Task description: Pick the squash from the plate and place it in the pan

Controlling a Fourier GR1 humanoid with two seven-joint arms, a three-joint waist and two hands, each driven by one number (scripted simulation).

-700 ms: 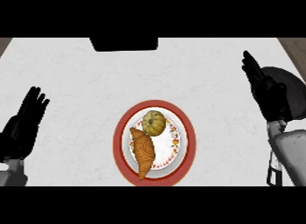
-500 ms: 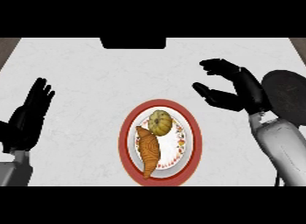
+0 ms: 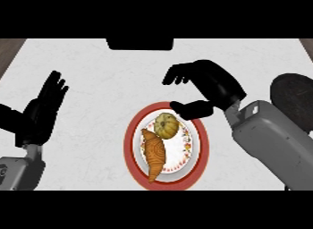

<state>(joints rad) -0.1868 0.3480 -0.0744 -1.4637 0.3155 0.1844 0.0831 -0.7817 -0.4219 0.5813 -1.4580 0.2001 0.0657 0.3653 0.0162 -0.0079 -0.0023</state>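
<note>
On a pale, faintly marbled table, a red-rimmed plate with a patterned white centre holds the squash, a small yellow-green, ribbed fruit lying in the plate's upper half. Just below it, touching or nearly touching, lies a golden-brown croissant, its tip pointing toward the plate's lower edge. The right hand hangs above the plate's upper right rim, fingers bent in an open claw and thumb spread, holding nothing; the thumb's tip overlaps the rim just beside the squash, and whether it touches the fruit cannot be told. Its grey forearm runs down to the lower right and covers part of the table. The pan, dark and round, sits well apart at the right edge, partly hidden behind that forearm and cut off by the frame. The left hand rests open at the left, fingers straight and pointing up, thumb spread wide, well clear of the plate. A dark rectangular object shows at the table's far edge, cut off at the top and too plain to identify. Brown wood-toned flooring shows beyond the table's upper left and upper right corners.
</note>
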